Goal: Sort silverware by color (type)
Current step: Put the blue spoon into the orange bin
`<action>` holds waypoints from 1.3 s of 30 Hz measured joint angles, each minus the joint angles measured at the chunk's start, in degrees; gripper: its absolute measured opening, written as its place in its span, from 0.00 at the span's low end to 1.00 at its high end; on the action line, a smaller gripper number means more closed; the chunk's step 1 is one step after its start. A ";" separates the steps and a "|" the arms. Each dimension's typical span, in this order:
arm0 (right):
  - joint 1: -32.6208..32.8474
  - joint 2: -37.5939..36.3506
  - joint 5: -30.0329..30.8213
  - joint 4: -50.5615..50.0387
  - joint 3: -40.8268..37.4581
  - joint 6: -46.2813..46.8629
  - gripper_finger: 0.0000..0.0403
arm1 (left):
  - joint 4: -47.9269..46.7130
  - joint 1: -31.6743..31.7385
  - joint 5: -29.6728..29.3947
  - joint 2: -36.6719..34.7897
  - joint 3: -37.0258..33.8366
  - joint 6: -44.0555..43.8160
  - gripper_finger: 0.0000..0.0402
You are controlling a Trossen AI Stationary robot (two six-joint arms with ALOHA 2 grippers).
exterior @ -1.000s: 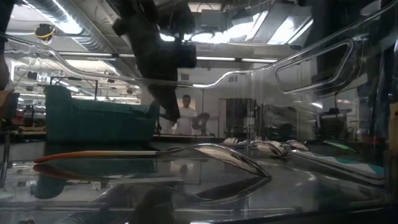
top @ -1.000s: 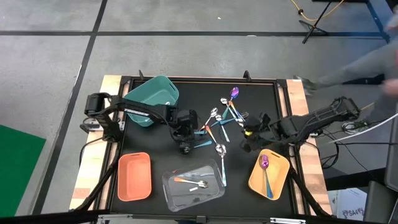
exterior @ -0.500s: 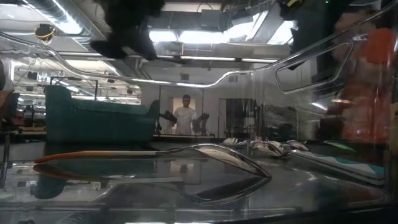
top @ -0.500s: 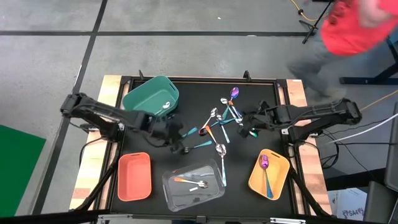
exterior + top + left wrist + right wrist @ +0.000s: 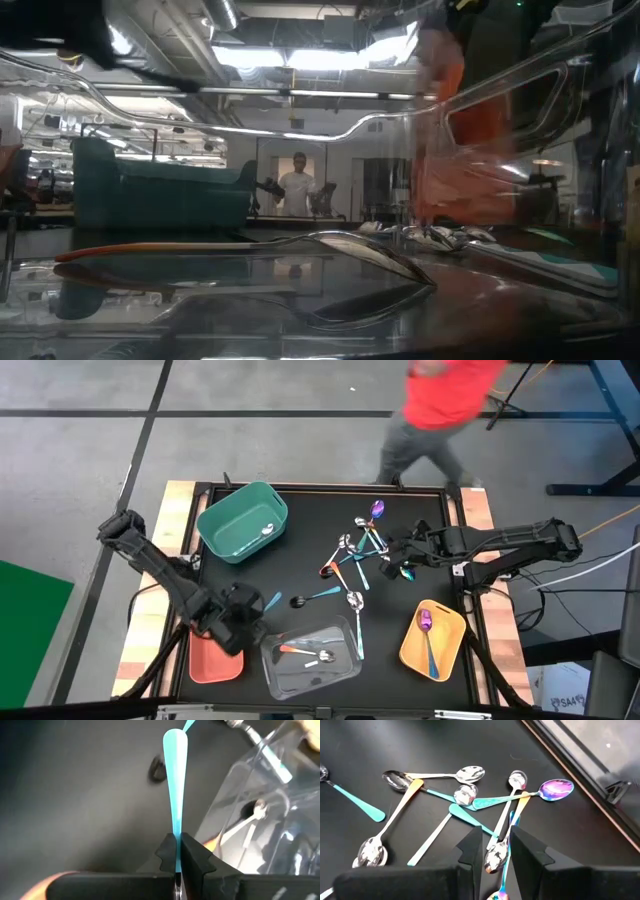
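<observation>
Nearest, a clear plastic bin (image 5: pixel 310 652) and a salmon bin (image 5: pixel 205 660) flank the left gripper (image 5: pixel 243 618), clamped on a teal-handled spoon (image 5: pixel 175 795); farther off, the right gripper (image 5: pixel 492 847) hangs parted over scattered silverware (image 5: pixel 355 555)

Lab: exposed ceiling ducts (image 5: pixel 170 30), strip lights (image 5: pixel 300 58), concrete floor (image 5: pixel 80 450).

Four bins are being shown on the surface (image 5: pixel 300 510): one teal bin (image 5: pixel 240 520), one salmon bin (image 5: pixel 205 660), one clear bin (image 5: pixel 310 652) and one yellow bin (image 5: pixel 432 640). Two arms are being seen. One purple-bowled spoon (image 5: pixel 427 630) is being counted in the yellow bin, and two people (image 5: pixel 440 410) beyond.
</observation>
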 joint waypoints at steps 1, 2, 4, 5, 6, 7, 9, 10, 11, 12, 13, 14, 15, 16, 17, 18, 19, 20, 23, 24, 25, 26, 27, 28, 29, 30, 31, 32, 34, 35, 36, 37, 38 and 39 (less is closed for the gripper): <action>0.00 0.00 -0.44 0.00 0.00 -0.02 0.21 | -0.66 -1.36 -0.13 0.47 0.00 -2.44 0.01; 0.00 0.00 -0.76 0.02 0.00 -0.01 0.21 | -1.20 -2.73 -0.13 0.96 0.00 -4.48 0.01; 0.00 0.00 -1.22 0.03 0.00 -0.01 0.21 | -2.50 -5.47 0.17 1.90 0.00 -8.37 0.01; 0.01 0.00 -1.50 0.04 0.00 0.00 0.21 | -2.94 -6.70 0.50 2.47 0.00 -10.21 0.01; 0.02 0.00 -1.71 0.04 0.00 0.00 0.21 | -3.11 -7.85 0.76 3.12 0.00 -11.94 0.01; 0.02 0.00 -1.88 0.04 0.00 0.00 0.21 | -3.29 -9.01 0.99 3.74 0.00 -13.52 0.01; 0.02 0.00 -1.87 0.04 0.00 0.00 0.21 | -3.46 -11.04 1.16 4.82 0.00 -16.01 0.01; 0.02 0.00 -1.87 0.04 0.00 0.00 0.21 | -3.44 -11.91 1.15 5.21 0.00 -17.16 0.01; 0.02 0.00 -1.87 0.04 0.00 0.00 0.21 | -3.44 -12.78 1.18 5.56 0.00 -18.37 0.01; 0.02 0.00 -1.87 0.04 0.00 0.00 0.21 | -3.43 -13.69 1.13 5.89 0.00 -19.39 0.01; 0.02 0.00 -1.87 0.04 0.00 0.00 0.21 | -3.46 -14.48 1.16 6.08 0.00 -20.20 0.01; 0.02 0.00 -1.87 0.04 0.00 0.00 0.21 | -3.45 -15.31 1.11 6.31 0.00 -21.04 0.01; 0.02 0.00 -1.87 0.04 0.00 0.00 0.21 | -3.49 -16.14 1.06 6.44 0.00 -21.55 0.01; 0.02 0.00 -1.89 0.04 0.00 0.00 0.21 | -3.63 -16.98 1.08 6.64 0.00 -22.07 0.01; 0.02 0.00 -1.87 0.04 0.00 0.00 0.21 | -3.88 -17.77 1.08 6.81 0.00 -22.96 0.01; 0.02 0.00 -1.87 0.04 0.00 0.00 0.21 | -4.39 -18.47 1.10 7.01 0.00 -23.96 0.01; 0.02 0.00 -1.87 0.04 0.00 0.00 0.21 | -5.06 -19.09 1.06 7.28 0.00 -24.92 0.01; 0.02 0.00 -1.87 0.04 0.00 0.00 0.21 | -5.79 -19.61 1.07 7.60 0.00 -25.93 0.01; 0.02 0.00 -1.87 0.04 0.00 0.00 0.21 | -7.73 -20.94 1.06 8.82 0.00 -29.19 0.01; 0.02 0.00 -1.87 0.04 0.00 0.00 0.21 | -8.14 -21.15 1.06 9.29 0.00 -30.17 0.01; 0.02 0.00 -1.87 0.04 0.00 0.00 0.21 | -8.29 -21.34 1.08 9.84 0.00 -30.64 0.01; 0.02 0.00 -1.87 0.04 0.00 0.00 0.21 | -8.28 -21.46 1.14 10.40 0.00 -30.99 0.01; 0.02 0.00 -1.87 0.04 0.00 0.00 0.21 | -8.22 -21.50 1.10 10.91 0.00 -31.39 0.01; 0.02 0.00 -1.87 0.04 0.00 0.00 0.21 | -8.25 -21.54 1.10 11.44 0.00 -31.68 0.01; 0.02 0.00 -1.87 0.04 0.00 0.00 0.21 | -8.22 -21.54 1.06 11.93 0.00 -31.77 0.01; 0.02 0.00 -1.87 0.04 0.00 0.00 0.21 | -8.16 -21.54 1.08 12.41 0.00 -31.78 0.01; 0.02 0.00 -1.87 0.04 0.00 0.00 0.21 | -8.09 -21.54 1.08 12.84 0.00 -31.80 0.01; 0.02 0.00 -1.87 0.04 0.00 0.00 0.21 | -8.09 -21.54 1.06 13.24 0.00 -31.82 0.01; 0.02 0.00 -1.87 0.04 0.00 0.00 0.21 | -8.09 -21.54 1.11 13.85 0.00 -31.98 0.01; 0.02 0.00 -1.87 0.04 0.00 0.00 0.21 | -8.07 -21.54 1.09 14.13 0.00 -31.98 0.01; 0.02 0.00 -1.87 0.04 0.00 0.02 0.21 | -8.05 -21.52 1.09 14.28 0.00 -31.98 0.01; 0.02 0.00 -1.87 0.04 0.00 0.09 0.21 | -8.07 -21.52 1.09 14.45 0.00 -31.98 0.01; 0.02 0.00 -1.87 0.04 0.00 0.11 0.21 | -8.05 -21.52 1.10 14.51 0.00 -31.98 0.01; 0.02 0.00 -1.89 0.04 0.00 0.11 0.21 | -8.05 -21.52 1.12 14.51 0.00 -31.98 0.01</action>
